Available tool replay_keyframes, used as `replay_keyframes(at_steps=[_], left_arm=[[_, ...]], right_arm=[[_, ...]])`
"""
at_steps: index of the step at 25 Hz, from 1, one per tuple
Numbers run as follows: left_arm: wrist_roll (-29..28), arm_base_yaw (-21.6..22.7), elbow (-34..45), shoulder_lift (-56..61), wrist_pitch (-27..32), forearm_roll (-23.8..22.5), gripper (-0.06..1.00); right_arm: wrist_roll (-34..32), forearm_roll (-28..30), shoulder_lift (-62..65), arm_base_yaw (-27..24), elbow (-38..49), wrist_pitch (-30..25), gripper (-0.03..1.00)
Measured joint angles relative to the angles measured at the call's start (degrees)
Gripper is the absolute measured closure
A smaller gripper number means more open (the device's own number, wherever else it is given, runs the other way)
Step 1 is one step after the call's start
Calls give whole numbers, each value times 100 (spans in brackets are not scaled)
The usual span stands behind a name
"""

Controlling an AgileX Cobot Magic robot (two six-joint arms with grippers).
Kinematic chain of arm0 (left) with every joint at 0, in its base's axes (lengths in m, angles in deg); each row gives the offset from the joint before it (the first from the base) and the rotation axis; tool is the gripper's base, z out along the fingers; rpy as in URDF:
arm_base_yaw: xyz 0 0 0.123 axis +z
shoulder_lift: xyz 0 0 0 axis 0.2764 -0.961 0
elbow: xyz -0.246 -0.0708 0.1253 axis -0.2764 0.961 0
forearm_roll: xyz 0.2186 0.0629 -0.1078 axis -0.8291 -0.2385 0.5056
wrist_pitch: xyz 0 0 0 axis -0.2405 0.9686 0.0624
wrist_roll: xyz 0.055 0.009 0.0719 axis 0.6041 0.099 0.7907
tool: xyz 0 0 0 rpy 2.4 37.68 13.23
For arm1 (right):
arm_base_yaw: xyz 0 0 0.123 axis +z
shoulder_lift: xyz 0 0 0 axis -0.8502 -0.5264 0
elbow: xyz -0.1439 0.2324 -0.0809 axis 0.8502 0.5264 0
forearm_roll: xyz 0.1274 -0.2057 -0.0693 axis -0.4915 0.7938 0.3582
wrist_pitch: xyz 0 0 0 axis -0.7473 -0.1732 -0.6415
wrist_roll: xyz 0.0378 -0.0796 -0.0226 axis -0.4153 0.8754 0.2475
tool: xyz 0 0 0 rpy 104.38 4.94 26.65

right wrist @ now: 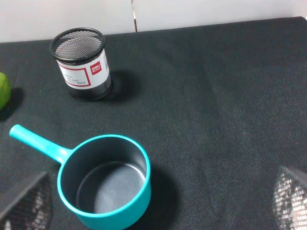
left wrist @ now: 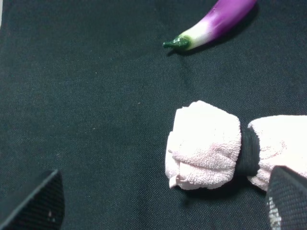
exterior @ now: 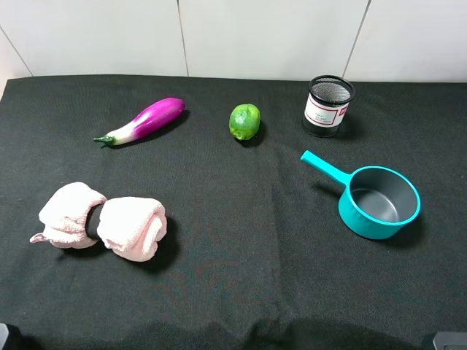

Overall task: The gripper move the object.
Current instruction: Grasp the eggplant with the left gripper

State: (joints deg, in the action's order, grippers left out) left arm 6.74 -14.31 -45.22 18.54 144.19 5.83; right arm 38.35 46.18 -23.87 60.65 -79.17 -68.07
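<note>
The eggplant (exterior: 146, 120) is magenta-purple, fading to white at a green stem, and lies at the back left of the black cloth. Its stem end also shows in the left wrist view (left wrist: 211, 26). My left gripper (left wrist: 163, 203) is open and empty, fingertips (left wrist: 41, 201) spread wide, high over the cloth near the pink towel and well short of the eggplant. My right gripper (right wrist: 158, 203) is open and empty, fingertips (right wrist: 26, 206) wide apart, above the teal pan. In the exterior high view both grippers stay at the table's front edge, almost out of frame.
A pink rolled towel (exterior: 102, 222) with a black band lies front left. A green lime (exterior: 244, 121) sits back centre. A black mesh pen cup (exterior: 328, 106) stands back right. A teal saucepan (exterior: 379, 203) sits right, its handle pointing back-left.
</note>
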Motion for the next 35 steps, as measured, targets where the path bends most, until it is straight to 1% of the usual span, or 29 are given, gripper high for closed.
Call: replay_keyframes(at_steps=[23, 32, 35], left_arm=[[-9, 0, -6, 0, 0, 0, 12], [55, 0, -452, -15, 47, 0, 12], [126, 0, -632, -305, 67, 0, 12]], right_arm=[[0, 0, 0, 0, 0, 0, 27], [0, 0, 0, 0, 0, 0, 27], [0, 0, 0, 0, 0, 0, 27]])
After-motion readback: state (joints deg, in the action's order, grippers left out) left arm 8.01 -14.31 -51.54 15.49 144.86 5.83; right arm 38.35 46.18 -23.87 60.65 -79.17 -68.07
